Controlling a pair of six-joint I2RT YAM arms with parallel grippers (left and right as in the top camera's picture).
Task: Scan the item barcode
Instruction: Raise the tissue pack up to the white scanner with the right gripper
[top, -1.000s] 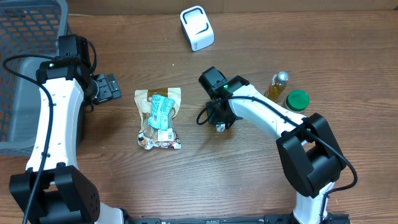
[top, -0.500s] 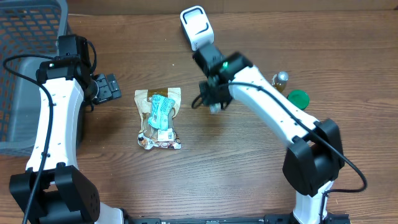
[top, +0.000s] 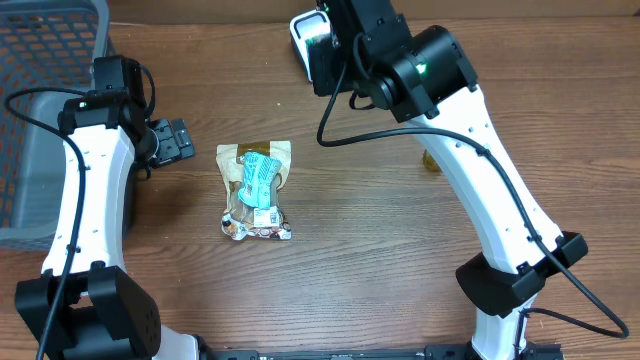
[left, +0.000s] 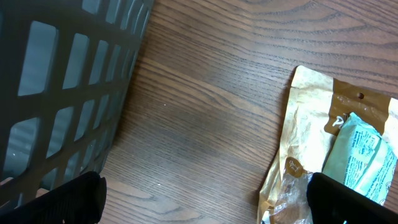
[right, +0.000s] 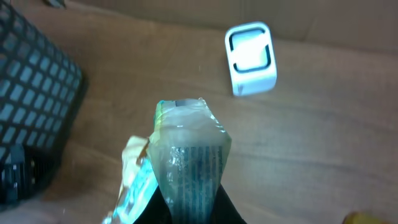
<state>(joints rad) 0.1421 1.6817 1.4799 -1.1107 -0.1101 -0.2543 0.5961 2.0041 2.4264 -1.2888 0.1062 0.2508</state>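
Right pincer (right: 186, 208) is seen clamped narrow on a small packet (right: 189, 149), which is gripped at its lower end by the dark fingers (right: 214, 205). The packet is held up off the worktop (top: 380, 250), over its far edge. In the overhead view it is mostly hidden under the raised right arm. Its long axis is run straight out from the fingers, and the free end is pointed away from the wrist. That end is closed by a flat crimped seal. The barcode face is turned to the wrist camera, with the black bars laid along the long axis. The packet is made of clear glossy film with a pale green tint and is slightly puffed, narrower at the grip.

A scanner (top: 308, 45) is set at the far edge of the worktop: a white rounded block of smooth plastic, with a dark rounded-square outline on its top face.

Left pincer (left: 205, 205) is spread wide with nothing held, low over the wood grain near the left edge. A grey plastic grid basket (top: 40, 90) is placed at the far-left corner. A snack pouch (top: 257, 190) of crinkled tan and clear film with a teal label is laid flat left of centre, its long axis run from far edge to near edge. A yellowish bottle (top: 431, 161) is partly hidden by the right arm.
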